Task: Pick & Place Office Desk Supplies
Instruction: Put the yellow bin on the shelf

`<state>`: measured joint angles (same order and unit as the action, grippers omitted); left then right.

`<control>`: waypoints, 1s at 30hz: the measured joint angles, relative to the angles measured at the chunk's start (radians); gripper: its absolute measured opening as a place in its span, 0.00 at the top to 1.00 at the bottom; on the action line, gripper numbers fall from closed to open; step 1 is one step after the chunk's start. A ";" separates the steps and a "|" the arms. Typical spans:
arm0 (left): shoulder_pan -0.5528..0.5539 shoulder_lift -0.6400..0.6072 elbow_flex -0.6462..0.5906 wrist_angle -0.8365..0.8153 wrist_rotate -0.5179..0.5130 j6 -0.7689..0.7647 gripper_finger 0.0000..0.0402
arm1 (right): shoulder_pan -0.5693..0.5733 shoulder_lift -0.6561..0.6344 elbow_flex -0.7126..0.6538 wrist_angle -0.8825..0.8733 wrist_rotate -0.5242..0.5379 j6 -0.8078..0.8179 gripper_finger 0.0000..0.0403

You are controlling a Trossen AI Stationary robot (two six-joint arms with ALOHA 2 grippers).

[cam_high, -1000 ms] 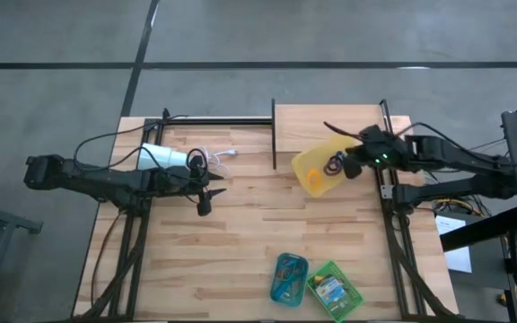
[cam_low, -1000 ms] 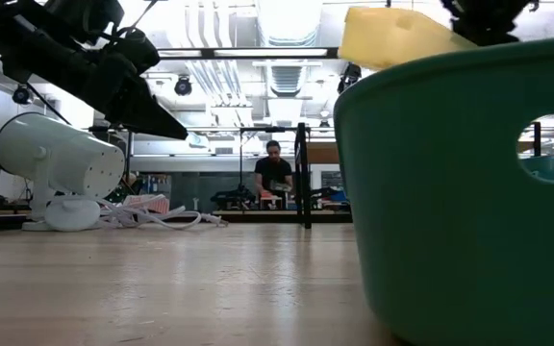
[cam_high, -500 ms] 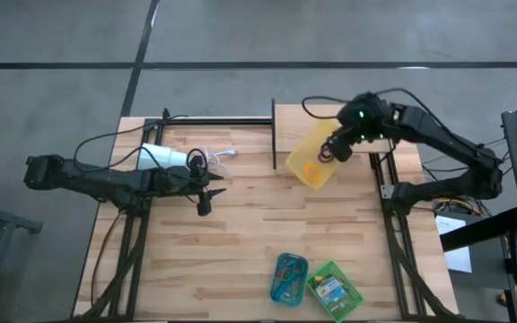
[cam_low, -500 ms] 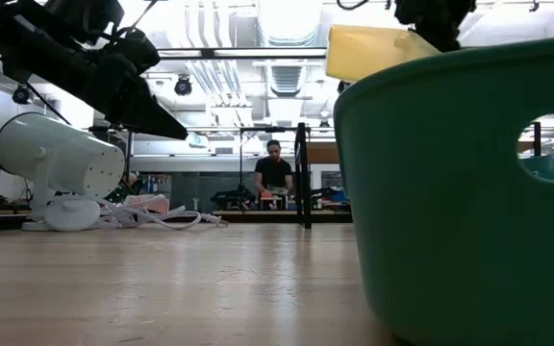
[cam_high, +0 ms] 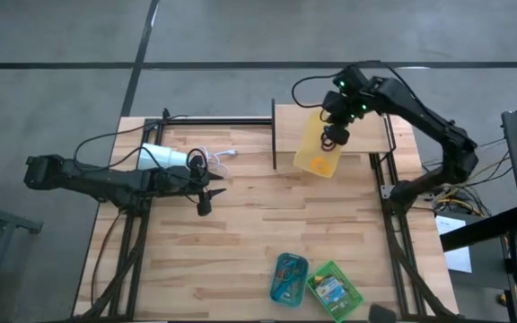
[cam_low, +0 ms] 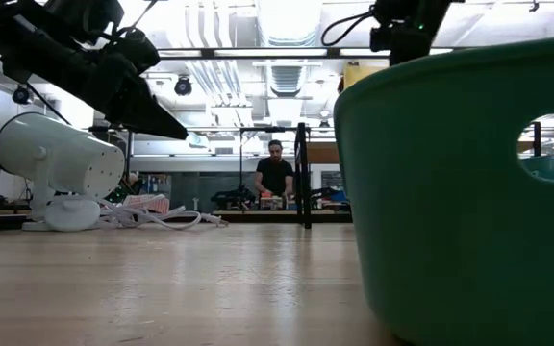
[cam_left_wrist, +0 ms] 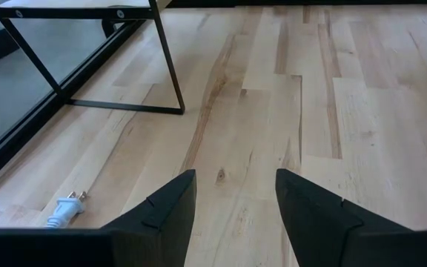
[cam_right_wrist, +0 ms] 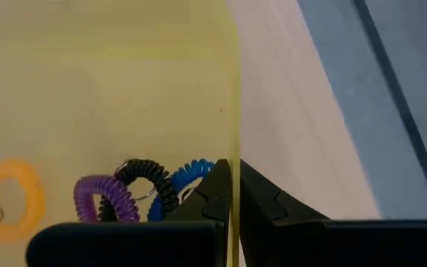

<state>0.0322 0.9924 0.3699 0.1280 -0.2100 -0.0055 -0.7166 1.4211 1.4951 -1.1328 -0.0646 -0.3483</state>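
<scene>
Coiled loops [cam_right_wrist: 136,194] ride inside the yellow tray [cam_high: 319,151], its wall pinched by the right gripper [cam_high: 336,136] at the table's far right; lowering comes next, I judge.

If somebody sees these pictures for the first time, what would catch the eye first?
Most striking is the yellow tray, lifted and tilted above the table's far right part, its rim pinched by the right gripper. Inside it lie orange, purple, black and blue loops. The left gripper hangs open above the bare wood beside the white lamp.
</scene>
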 joint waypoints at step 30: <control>0.000 0.000 0.000 0.000 0.000 0.000 0.53 | -0.121 0.585 0.700 -0.300 -0.173 -0.431 0.98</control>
<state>0.0321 0.9922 0.3702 0.1282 -0.2100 -0.0055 -0.8379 2.0062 2.1952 -1.4328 -0.2371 -0.7793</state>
